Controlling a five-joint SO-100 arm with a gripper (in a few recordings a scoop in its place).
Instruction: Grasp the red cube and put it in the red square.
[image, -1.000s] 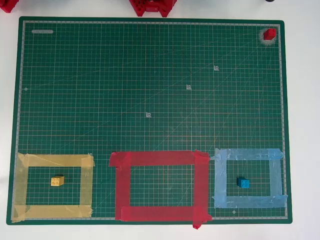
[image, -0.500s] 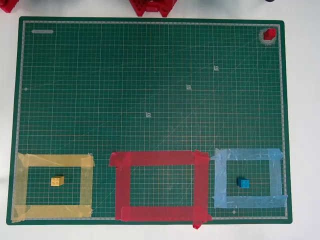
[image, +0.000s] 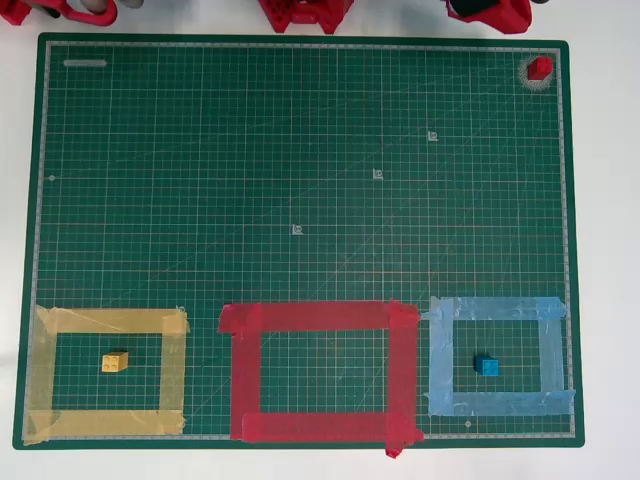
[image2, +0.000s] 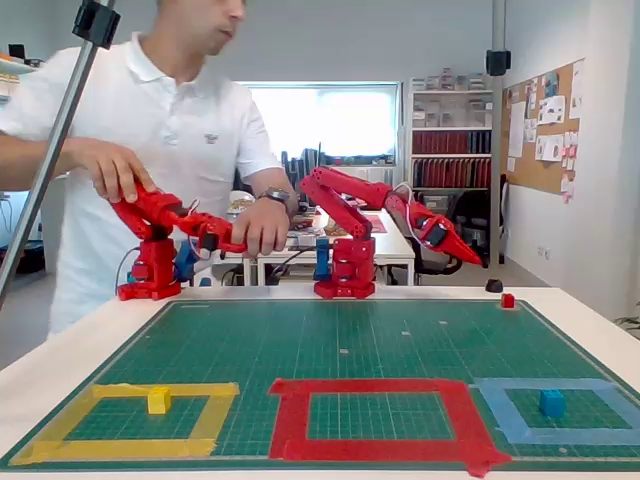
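While the gripper (image2: 470, 257) hangs in the air with its jaws nearly together and holding nothing, the red cube (image2: 508, 300) lies on the green mat (image2: 400, 340) just below and right of its tip in the fixed view, well apart from the red square (image2: 375, 415).

red cube (image: 540, 68) at mat corner, red square (image: 322, 372) empty

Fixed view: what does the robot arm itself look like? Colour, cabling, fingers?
The arm is all red plastic on a blocky red base, with dark motor blocks at the joints. A thin cable loops near the wrist. The gripper ends in red fingers tapering to a point.
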